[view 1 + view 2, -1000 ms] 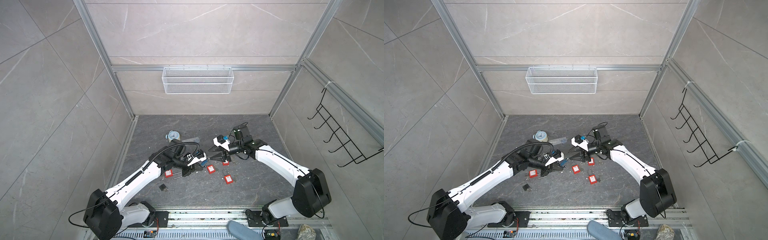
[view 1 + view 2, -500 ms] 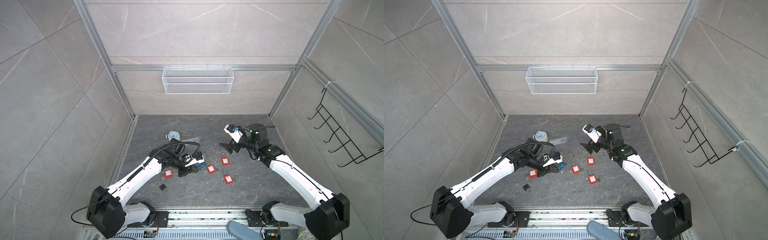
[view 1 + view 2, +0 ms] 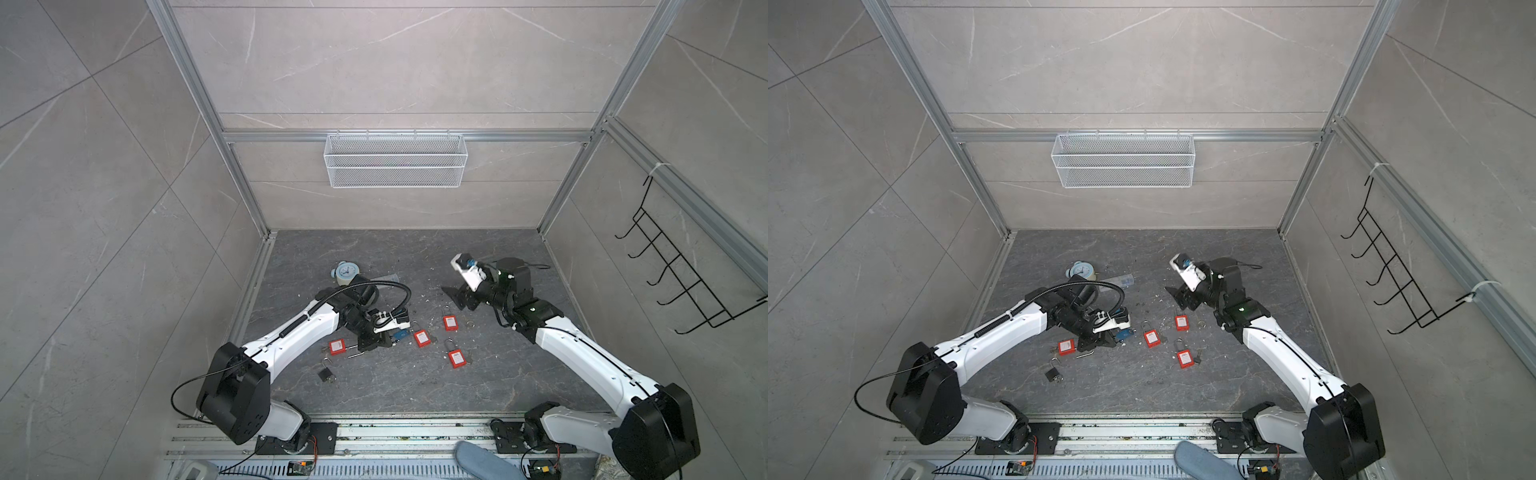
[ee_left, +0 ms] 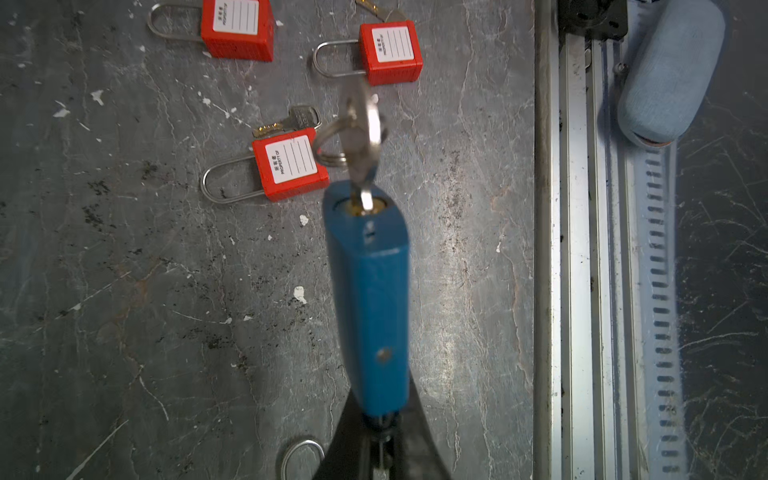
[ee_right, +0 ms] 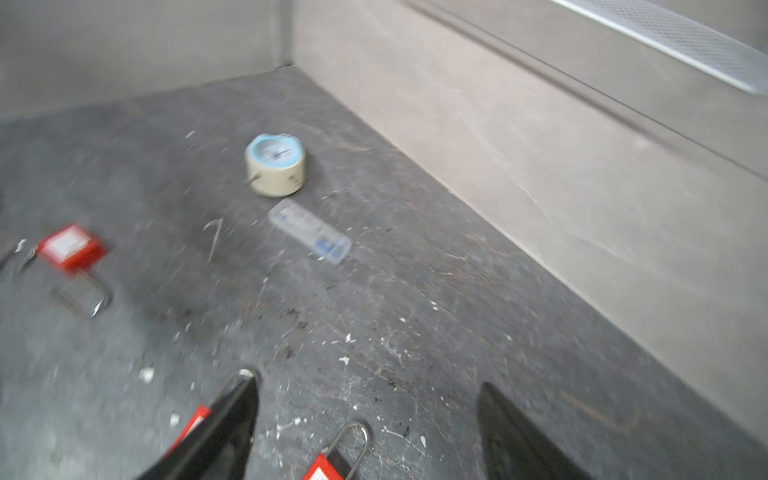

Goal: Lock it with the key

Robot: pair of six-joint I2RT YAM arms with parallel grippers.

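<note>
A blue padlock (image 4: 368, 299) sticks out from my left gripper (image 4: 380, 419), which is shut on its shackle end; the shackle itself is hidden. A silver key (image 4: 363, 137) on a ring sits in the keyhole at the padlock's free end. In both top views the left gripper (image 3: 376, 338) holds the blue padlock (image 3: 400, 335) low over the floor, left of centre. My right gripper (image 3: 457, 297) hangs above the floor at the back right, well apart from the lock. In the right wrist view the right gripper (image 5: 368, 386) is open, with nothing between its fingers.
Three red padlocks (image 3: 451, 322) (image 3: 422, 338) (image 3: 456, 357) lie mid-floor and one more (image 3: 336, 346) beside the left gripper. A small black padlock (image 3: 326, 374) lies nearer the front. An alarm clock (image 3: 345, 272) and a clear case (image 3: 384, 276) sit behind. A wire basket (image 3: 395, 160) hangs on the back wall.
The right arm has drawn back from the lock to the right and lifted, with its jaws now apart. The left gripper has shifted slightly, still holding the blue padlock.
</note>
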